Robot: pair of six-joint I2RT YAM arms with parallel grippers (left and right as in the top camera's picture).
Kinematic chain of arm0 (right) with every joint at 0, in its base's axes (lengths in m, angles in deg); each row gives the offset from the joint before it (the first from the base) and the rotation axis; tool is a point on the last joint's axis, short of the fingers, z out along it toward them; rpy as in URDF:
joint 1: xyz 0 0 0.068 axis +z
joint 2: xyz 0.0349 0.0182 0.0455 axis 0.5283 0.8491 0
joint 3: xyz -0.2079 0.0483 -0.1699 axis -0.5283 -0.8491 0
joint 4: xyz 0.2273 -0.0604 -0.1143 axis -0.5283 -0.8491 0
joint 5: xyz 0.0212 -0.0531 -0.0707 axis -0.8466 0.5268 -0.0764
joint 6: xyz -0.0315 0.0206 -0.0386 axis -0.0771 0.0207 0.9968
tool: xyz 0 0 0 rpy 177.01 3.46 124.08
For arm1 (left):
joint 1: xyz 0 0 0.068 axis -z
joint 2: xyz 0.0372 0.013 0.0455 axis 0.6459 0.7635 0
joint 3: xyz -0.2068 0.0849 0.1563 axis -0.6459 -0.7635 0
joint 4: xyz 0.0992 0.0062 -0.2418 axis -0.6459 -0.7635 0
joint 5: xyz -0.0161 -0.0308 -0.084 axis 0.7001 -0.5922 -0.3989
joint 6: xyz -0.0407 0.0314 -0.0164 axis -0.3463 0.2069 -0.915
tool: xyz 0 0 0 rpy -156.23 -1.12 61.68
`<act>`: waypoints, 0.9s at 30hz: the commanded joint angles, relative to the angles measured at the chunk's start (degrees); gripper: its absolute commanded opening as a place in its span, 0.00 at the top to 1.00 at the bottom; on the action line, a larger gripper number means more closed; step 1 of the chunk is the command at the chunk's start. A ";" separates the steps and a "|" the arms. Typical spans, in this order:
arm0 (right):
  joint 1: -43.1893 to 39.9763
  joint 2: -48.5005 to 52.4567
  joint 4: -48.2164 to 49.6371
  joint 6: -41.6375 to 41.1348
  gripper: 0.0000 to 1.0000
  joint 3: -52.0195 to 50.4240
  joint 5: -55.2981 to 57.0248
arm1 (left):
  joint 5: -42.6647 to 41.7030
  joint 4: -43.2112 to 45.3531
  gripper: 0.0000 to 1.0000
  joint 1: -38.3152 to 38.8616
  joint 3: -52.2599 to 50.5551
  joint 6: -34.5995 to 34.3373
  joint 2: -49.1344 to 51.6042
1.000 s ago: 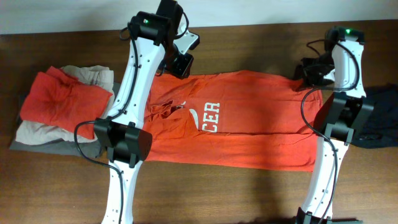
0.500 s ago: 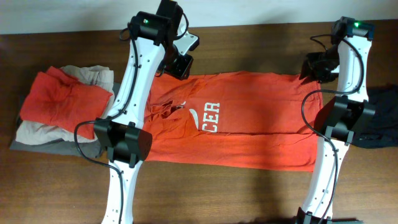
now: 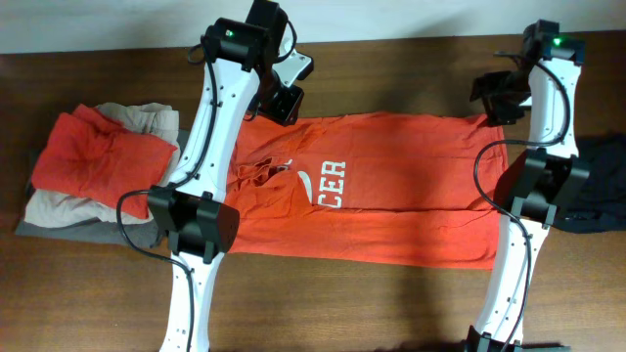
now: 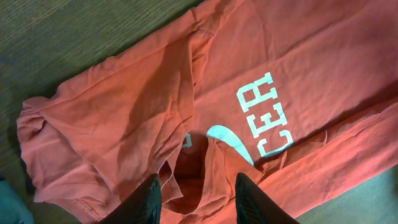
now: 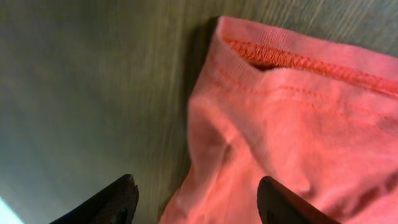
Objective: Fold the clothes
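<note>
Laid across the middle of the wooden worktop (image 3: 323, 303), near side folded over, neck end to the left and hem to the right: the orange-red T-shirt (image 3: 411, 210), white CER lettering (image 3: 333, 178) on the chest. Off its left end, a pile of other clothes: an orange-red garment (image 3: 93, 156) on top of a beige garment (image 3: 147, 117), with a grey garment (image 3: 68, 227) underneath. At the far right edge, partly behind the right arm (image 3: 518, 244), a dark garment (image 3: 602, 191). Across the shirt's left part, the white left arm (image 3: 210, 147), covering much of the neck and sleeve area from overhead; along the right hem, the right arm, hiding part of that edge. Left jaws up by the shirt's far edge near its left end, apart and gripping nothing. Right jaws above the far right corner, released wide, nothing between them. Clearer from the left wrist: the white swoosh (image 4: 227, 138) beside the lettering, bunched folds around the neck opening, a rumpled sleeve at the left, all well below the two dark fingertips (image 4: 152, 199). From the right wrist only: the stitched hem seam (image 5: 298, 59) at the corner, the cloth there slightly humped, lying on the wood. Seen only from overhead: most of the pile and the dark garment.
</note>
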 commanded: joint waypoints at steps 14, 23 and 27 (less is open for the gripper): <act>1.73 0.87 2.95 -3.69 0.55 -9.22 0.94 | 0.00 -0.37 0.62 0.11 0.42 -0.13 -0.92; 1.51 0.72 -0.48 0.17 0.93 -6.93 0.68 | 1.36 -0.55 0.62 0.11 0.42 -0.13 -0.92; 1.53 0.63 -4.15 3.08 0.96 -2.43 0.68 | 2.16 -0.55 0.61 0.11 0.42 -0.11 -0.92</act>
